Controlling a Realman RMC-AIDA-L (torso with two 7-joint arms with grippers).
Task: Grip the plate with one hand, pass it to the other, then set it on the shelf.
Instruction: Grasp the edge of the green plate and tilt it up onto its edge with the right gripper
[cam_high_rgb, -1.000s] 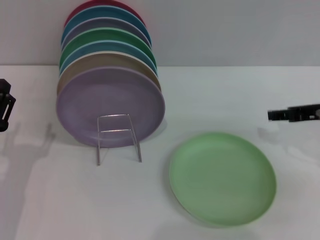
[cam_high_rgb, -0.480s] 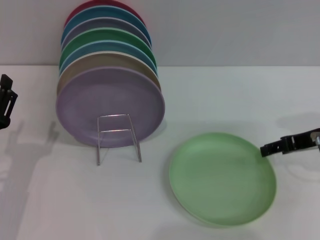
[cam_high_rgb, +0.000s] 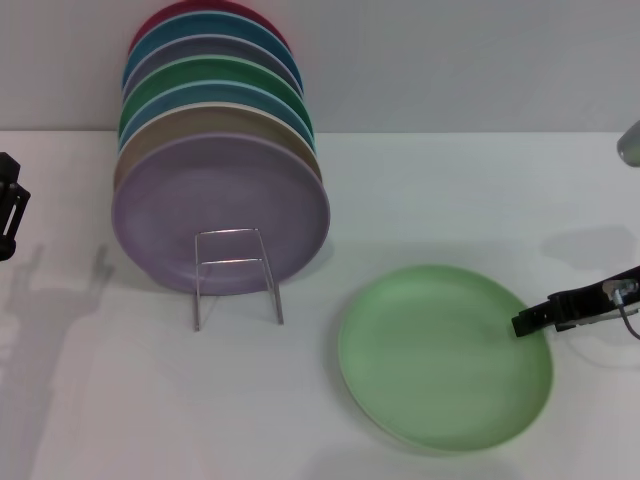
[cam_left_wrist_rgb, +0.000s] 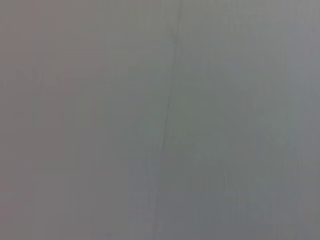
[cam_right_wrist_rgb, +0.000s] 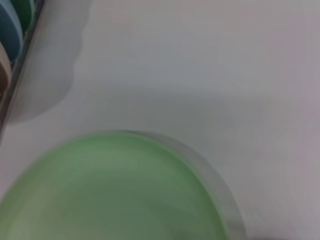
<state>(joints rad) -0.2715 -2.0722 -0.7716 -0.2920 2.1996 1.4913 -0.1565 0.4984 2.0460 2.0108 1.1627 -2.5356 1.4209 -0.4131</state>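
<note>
The light pastel-green plate (cam_high_rgb: 445, 355) lies flat on the white table at the front right. It fills the lower part of the right wrist view (cam_right_wrist_rgb: 115, 192). My right gripper (cam_high_rgb: 522, 322) reaches in from the right, its dark tip at the plate's right rim, low over the table. The silver wire shelf (cam_high_rgb: 237, 275) stands left of the plate, its small upright loop in front of a lavender plate. My left gripper (cam_high_rgb: 8, 205) hangs at the far left edge, away from everything. The left wrist view shows only a grey wall.
A row of coloured plates (cam_high_rgb: 215, 150) stands on edge behind the wire loop, with the lavender plate (cam_high_rgb: 220, 215) in front. The edges of these plates show in the right wrist view (cam_right_wrist_rgb: 10, 35). A grey wall (cam_high_rgb: 450, 60) backs the white table (cam_high_rgb: 420, 200).
My right gripper has come down and leftward from above the table's right side to the plate's right rim. The left gripper has barely moved. The plate has not moved.
</note>
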